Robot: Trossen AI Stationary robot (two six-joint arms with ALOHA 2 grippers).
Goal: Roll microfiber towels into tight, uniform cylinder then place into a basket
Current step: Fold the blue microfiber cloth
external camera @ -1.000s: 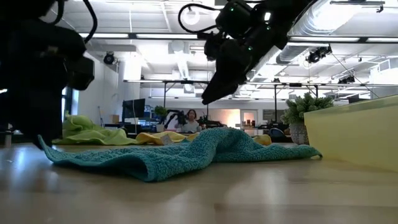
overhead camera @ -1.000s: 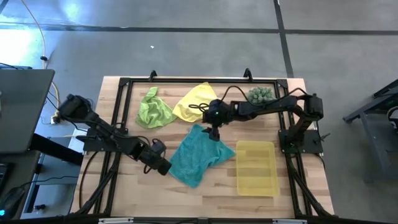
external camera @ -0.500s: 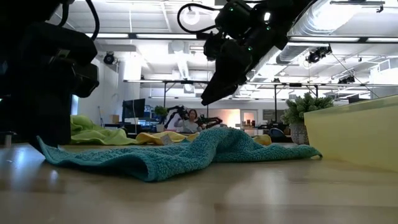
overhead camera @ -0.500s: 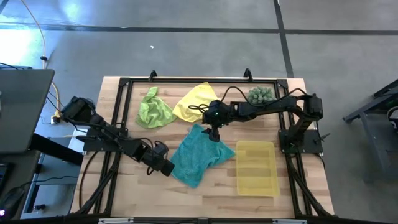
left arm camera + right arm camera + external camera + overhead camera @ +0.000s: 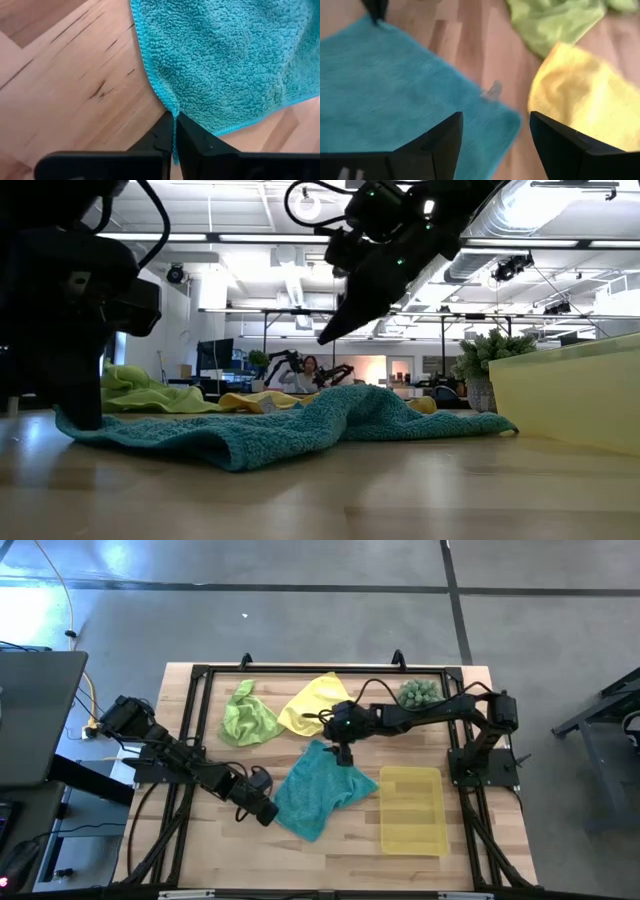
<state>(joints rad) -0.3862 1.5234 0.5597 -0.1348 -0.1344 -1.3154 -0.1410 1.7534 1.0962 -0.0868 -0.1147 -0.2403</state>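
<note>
The teal towel lies spread and rumpled on the table's middle, with a raised fold. My left gripper is low at its near left corner and shut on it. My right gripper hangs open above the towel's far edge, touching nothing; its fingers stand wide apart over the teal towel. The yellow towel and the lime green towel lie crumpled at the far side. The yellow basket stands to the teal towel's right. My left gripper pinches the teal towel's corner between its two fingers, with the hemmed edge running into the gap between them. The fingers come slanting down from the table's left. The corner is low at the table, and the rest of the towel lies slack on the wood.
A spiky green plant stands at the far right, behind the basket. A black frame runs around the work area. Bare wood shows near the table's front edge. A person sits far off in the room.
My left gripper has gone down a little at the teal towel's left corner, and the corner now lies lower against the table. My right gripper has drifted slightly toward the table's left above the towel.
</note>
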